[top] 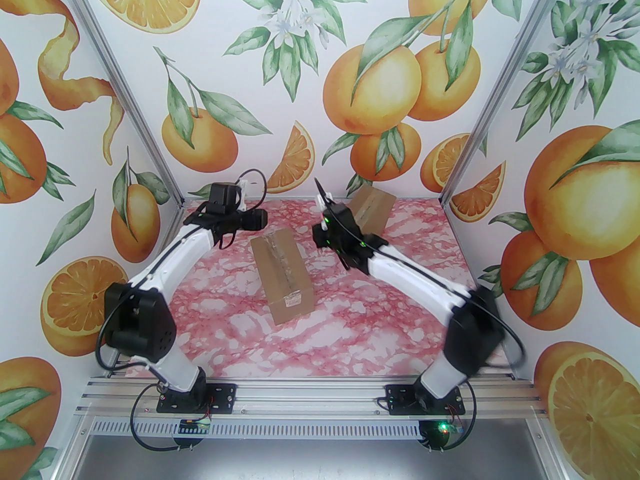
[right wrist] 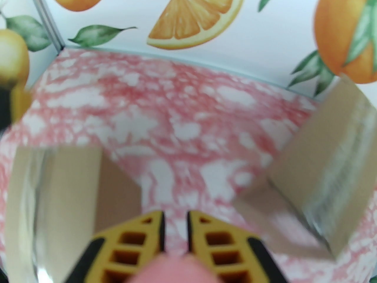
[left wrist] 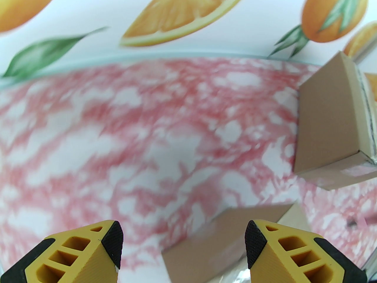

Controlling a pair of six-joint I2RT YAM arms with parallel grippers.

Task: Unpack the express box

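A taped cardboard box [top: 282,273] is lying closed in the middle of the pink marbled table [top: 400,318], its long side running away from the arms; a strip of clear tape [top: 280,255] is running along its top seam; a small white label [top: 292,300] is sitting at its near end, the print too small to read; a second cardboard box [top: 370,207], also taped, is resting near the back wall, well apart from the first. The left gripper [left wrist: 184,231] is hovering near the far end of the middle box, its fingers spread wide with nothing between them. The right gripper [right wrist: 175,217] is hanging between the two boxes, touching neither; its fingers are standing almost together, leaving a slim slit; a blurred pink shape [right wrist: 173,268] is showing at their base, and I cannot tell what it is or whether it is gripped.
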